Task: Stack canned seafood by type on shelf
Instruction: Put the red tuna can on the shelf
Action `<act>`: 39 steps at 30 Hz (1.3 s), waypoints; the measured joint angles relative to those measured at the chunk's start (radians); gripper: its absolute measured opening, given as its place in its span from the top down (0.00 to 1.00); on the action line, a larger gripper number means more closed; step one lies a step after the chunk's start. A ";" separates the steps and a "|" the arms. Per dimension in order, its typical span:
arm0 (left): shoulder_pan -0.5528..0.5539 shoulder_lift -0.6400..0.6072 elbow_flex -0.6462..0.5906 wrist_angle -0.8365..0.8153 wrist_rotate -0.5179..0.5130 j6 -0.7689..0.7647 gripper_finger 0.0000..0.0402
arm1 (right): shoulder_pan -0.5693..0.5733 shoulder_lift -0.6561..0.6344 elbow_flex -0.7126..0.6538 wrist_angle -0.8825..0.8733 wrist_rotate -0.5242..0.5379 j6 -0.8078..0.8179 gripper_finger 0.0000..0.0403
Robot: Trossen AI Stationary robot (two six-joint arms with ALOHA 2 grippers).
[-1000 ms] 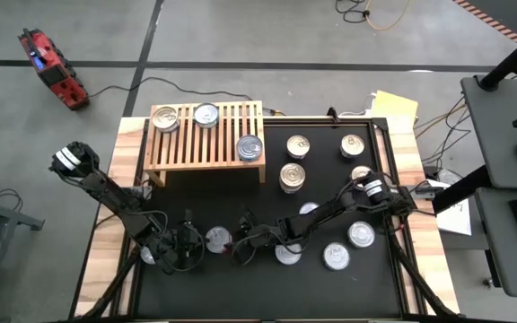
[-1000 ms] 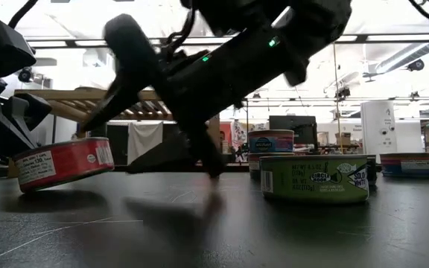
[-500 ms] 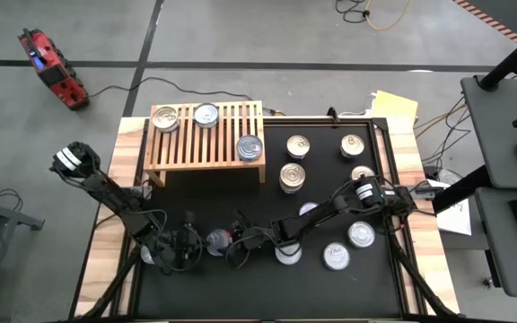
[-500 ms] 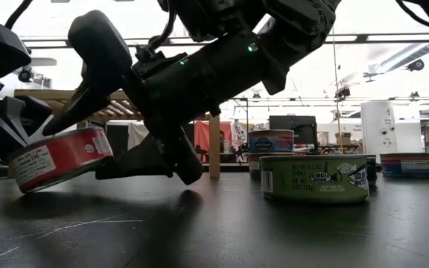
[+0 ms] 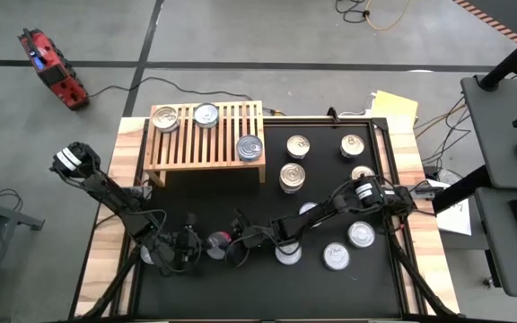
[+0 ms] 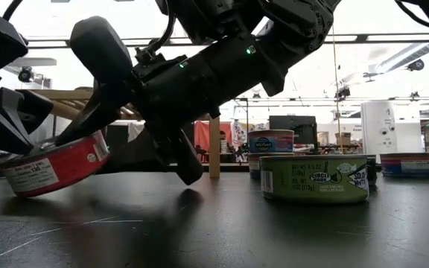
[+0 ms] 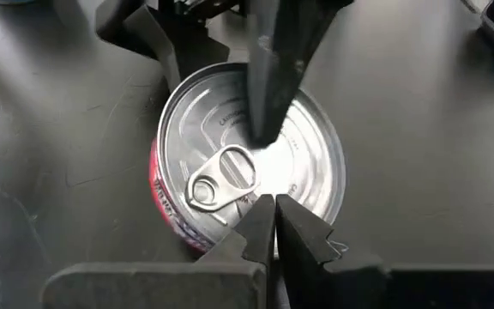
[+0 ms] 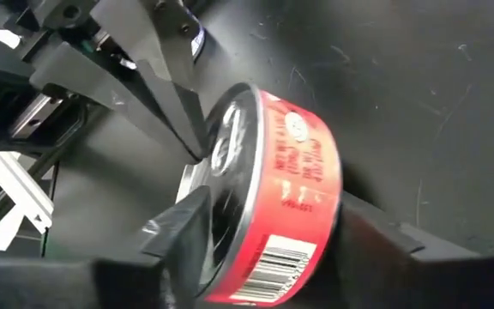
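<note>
A red-walled can of seafood point(image 5: 216, 242) with a silver pull-tab lid sits tilted on the black mat near the front left, its low edge point(image 6: 13, 190) on the mat. My right gripper point(image 5: 234, 246) reaches in from the right and is shut on it. My left gripper point(image 5: 192, 248) is shut, with its tips on the lid. The light-wood shelf point(image 5: 187, 144) stands at the far left with three cans on its slats. Several more cans lie on the mat to the right. My left gripper touches the can's lid point(image 7: 273, 184) near its rim, beside the pull tab, with its shut fingertips point(image 8: 195, 148). It comes slanting down from the table's left. My right gripper pinches the can between its flat faces, one finger point(image 8: 183, 227) on the lid and the other point(image 8: 363, 227) against the bottom. The fingers come slanting down from the table's right. The can sits tilted in the hold, with its left edge on the mat.
A green-labelled can point(image 6: 315, 179) and a blue one point(image 6: 270, 141) stand close to the right of the arms. More cans point(image 5: 293, 177) point(image 5: 361, 235) dot the mat's right half. The mat's raised frame point(image 5: 386, 179) borders the work area, and bare mat lies along the near edge.
My right gripper has gone toward the table's left onto the red can, and its fingers have closed around the can's faces. The can has slid a little left and tipped further, its left edge down on the mat and its right side raised. My left gripper has tipped slightly.
</note>
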 joint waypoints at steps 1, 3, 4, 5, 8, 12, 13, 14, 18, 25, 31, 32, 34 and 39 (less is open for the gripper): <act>0.000 0.000 0.000 0.003 0.000 0.000 1.00 | 0.000 0.000 0.000 0.001 0.001 0.003 0.54; 0.000 -0.001 0.001 0.004 0.000 -0.001 1.00 | 0.000 0.000 0.000 0.007 0.019 0.014 0.61; 0.000 -0.001 0.001 0.004 0.000 -0.001 1.00 | 0.000 -0.001 0.000 0.010 0.027 0.013 0.64; 0.000 -0.001 0.001 0.004 0.000 -0.001 1.00 | 0.000 -0.002 0.001 0.010 0.029 0.011 0.67; 0.000 -0.001 0.001 0.003 -0.019 -0.012 1.00 | -0.001 -0.002 0.002 0.010 0.033 0.004 0.68; 0.000 -0.001 0.001 0.000 -0.043 -0.044 1.00 | -0.001 -0.002 0.002 0.008 0.035 -0.005 0.68; 0.000 -0.001 0.001 0.001 -0.043 -0.054 1.00 | -0.001 -0.002 0.002 0.008 0.035 -0.006 0.68; 0.000 -0.001 0.001 0.002 -0.041 -0.061 0.99 | -0.001 -0.002 0.002 0.007 0.034 -0.008 0.68; 0.000 -0.007 0.001 0.005 -0.030 -0.088 0.92 | -0.001 -0.002 0.002 0.005 0.032 -0.018 0.68; 0.001 -0.055 0.008 0.010 -0.035 -0.074 0.73 | -0.001 -0.009 0.001 -0.008 0.022 -0.060 0.68; 0.002 -0.117 0.039 0.000 -0.036 0.005 0.62 | 0.000 -0.062 0.000 -0.142 0.013 -0.125 0.68; 0.002 -0.132 0.047 -0.013 -0.040 0.017 0.61 | 0.000 -0.075 0.000 -0.169 0.012 -0.142 0.68; 0.002 -0.158 0.062 -0.048 -0.069 0.043 0.60 | -0.001 -0.100 -0.001 -0.225 0.006 -0.175 0.68; 0.004 -0.221 0.129 -0.171 -0.169 0.089 0.60 | -0.011 -0.180 -0.007 -0.397 -0.010 -0.279 0.68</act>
